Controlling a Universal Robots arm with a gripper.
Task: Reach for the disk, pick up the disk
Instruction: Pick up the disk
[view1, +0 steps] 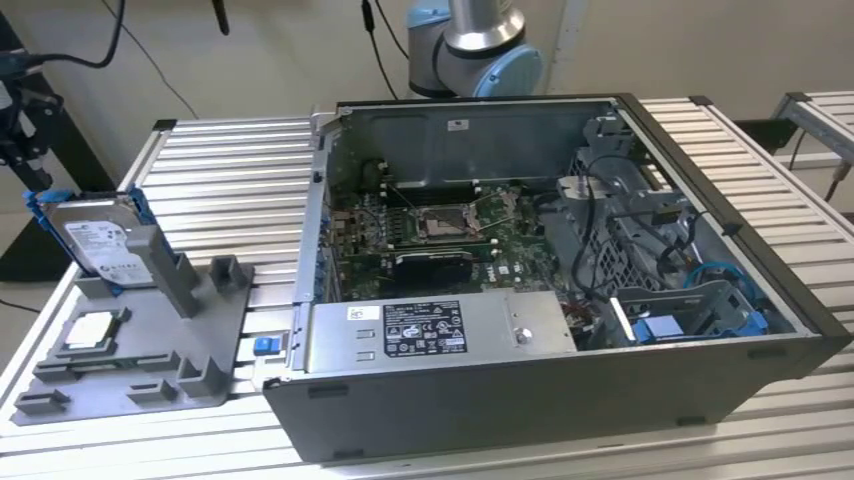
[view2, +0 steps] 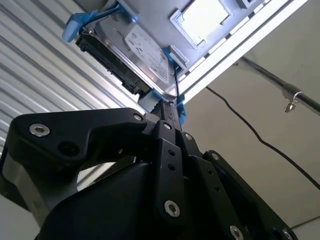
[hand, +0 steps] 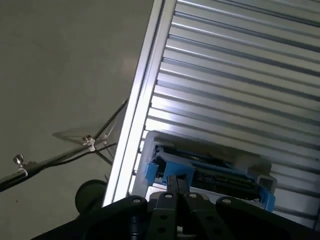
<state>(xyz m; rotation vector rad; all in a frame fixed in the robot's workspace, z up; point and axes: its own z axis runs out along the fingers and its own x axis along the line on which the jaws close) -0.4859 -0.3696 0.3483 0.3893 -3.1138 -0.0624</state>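
Jaws: pressed together, nothing held between them. In both wrist views the gripper (hand: 176, 180) is black, its tips pointing at one blue-railed end of the disk (hand: 210, 171); whether they touch it cannot be told. In the exterior view the disk (view1: 96, 240) stands on edge, label showing, in a slot of the grey fixture (view1: 167, 335) at that view's left. The fixture rests on the slatted table (view1: 227, 180), beside the open computer case (view1: 507, 410).
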